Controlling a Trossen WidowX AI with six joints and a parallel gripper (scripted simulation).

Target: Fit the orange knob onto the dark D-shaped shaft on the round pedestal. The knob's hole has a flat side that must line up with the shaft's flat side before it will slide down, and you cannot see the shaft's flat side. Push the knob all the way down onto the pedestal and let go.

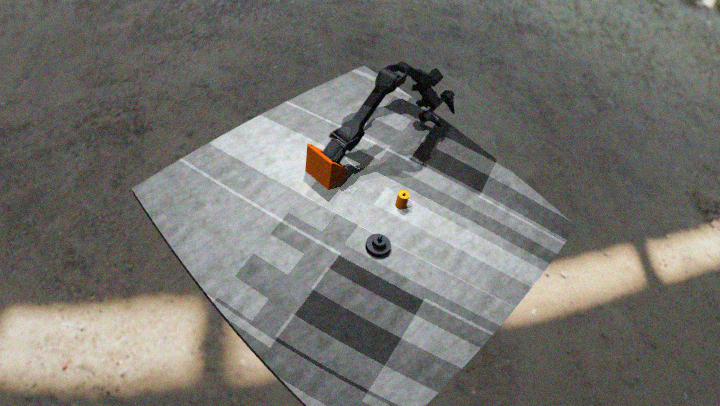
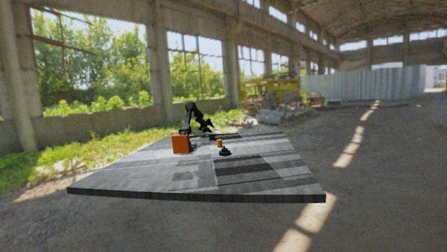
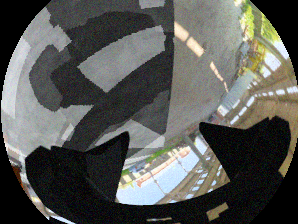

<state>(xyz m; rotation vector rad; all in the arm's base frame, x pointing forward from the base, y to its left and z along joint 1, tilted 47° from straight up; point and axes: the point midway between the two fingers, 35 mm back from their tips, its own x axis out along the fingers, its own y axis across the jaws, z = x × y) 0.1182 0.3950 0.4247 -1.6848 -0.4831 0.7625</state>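
The orange knob [image 1: 402,199] [image 2: 219,143] stands upright on the table, with a small dark hole in its top. The dark round pedestal [image 1: 372,251] [image 2: 225,153] stands near it, towards the table's front in the exterior view. Its short shaft [image 1: 380,238] [image 2: 224,147] points up with nothing on it; its flat side cannot be made out. My gripper [image 1: 446,117] [image 2: 212,128] [image 3: 165,131] is open and empty, raised above the back part of the table, away from knob and pedestal. Neither shows clearly in the wrist view.
An orange block [image 1: 318,167] [image 2: 180,144] stands at the arm's base, to the left of the knob and pedestal in the top and exterior views. The table [image 1: 171,201] [image 2: 125,178] has a patchwork of grey patterns. The arm's shadow falls across its back part.
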